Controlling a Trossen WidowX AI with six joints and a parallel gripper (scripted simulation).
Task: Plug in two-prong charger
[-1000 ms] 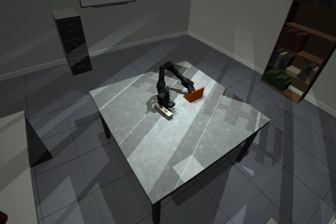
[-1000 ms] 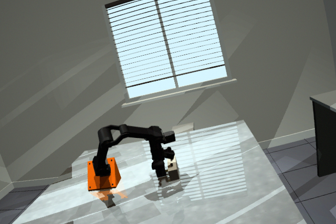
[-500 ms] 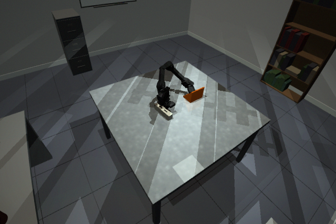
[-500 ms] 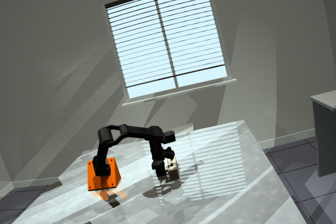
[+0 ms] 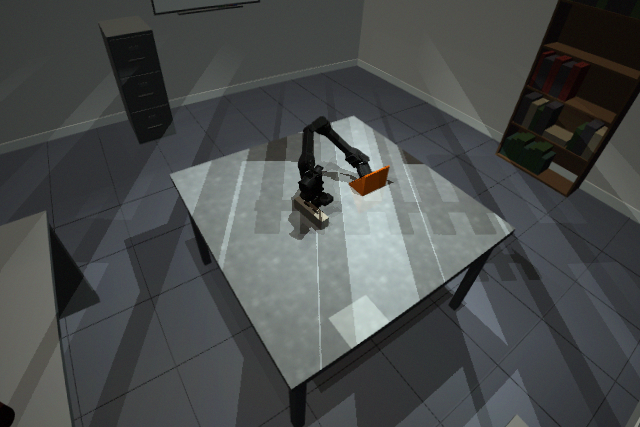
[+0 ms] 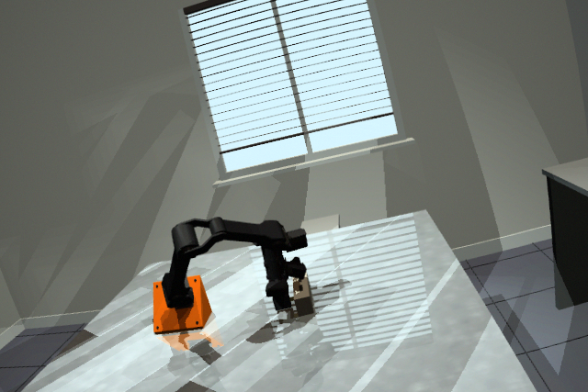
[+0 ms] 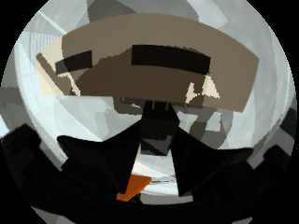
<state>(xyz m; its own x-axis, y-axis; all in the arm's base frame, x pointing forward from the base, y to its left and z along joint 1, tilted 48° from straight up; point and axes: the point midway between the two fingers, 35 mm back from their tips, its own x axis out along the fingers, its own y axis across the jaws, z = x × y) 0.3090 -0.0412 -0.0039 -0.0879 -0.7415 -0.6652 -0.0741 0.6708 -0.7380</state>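
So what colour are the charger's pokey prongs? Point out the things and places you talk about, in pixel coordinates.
The prongs (image 7: 160, 105) are golden-brown, clearest in the wrist view.

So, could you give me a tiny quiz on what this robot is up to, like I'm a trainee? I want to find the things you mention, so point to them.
1. True or false: the gripper (image 7: 156, 123) holds the black charger (image 7: 160, 122).
2. Multiple choice: what colour is the base plate (image 5: 377, 180) (image 6: 163, 321) the arm (image 5: 341, 140) (image 6: 242, 231) is mounted on? a) blue b) orange c) white
3. Fill in: in the wrist view, the power strip (image 7: 107, 79) shows ____ dark outlet openings.

Key: 1 true; 2 b; 3 two
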